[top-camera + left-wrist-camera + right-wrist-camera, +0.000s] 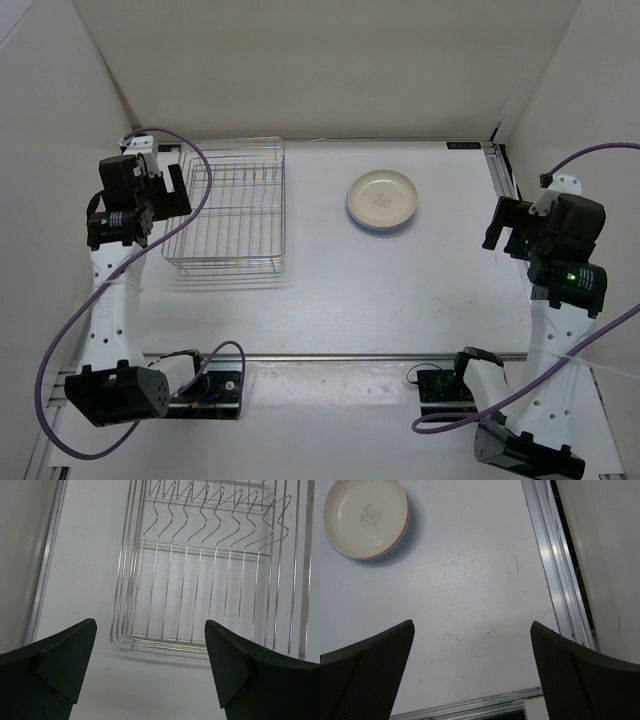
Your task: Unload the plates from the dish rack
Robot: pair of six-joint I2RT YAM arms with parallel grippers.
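Observation:
The plates (382, 199) lie stacked on the table right of the dish rack, cream-white on top with pink and light blue rims showing beneath (366, 518). The silver wire dish rack (232, 208) stands at the left with nothing in it, and its upright dividers (215, 510) are bare. My left gripper (160, 180) hangs open beside the rack's left side; in its wrist view the left gripper (150, 665) spans the rack's near corner. My right gripper (508, 228) is open at the far right, away from the stack, with only bare table between its fingers (470, 670).
White walls close in the table on the left, back and right. A metal rail (555, 580) runs along the right edge and another along the near edge (340, 357). Purple cables (70, 330) loop beside both arm bases.

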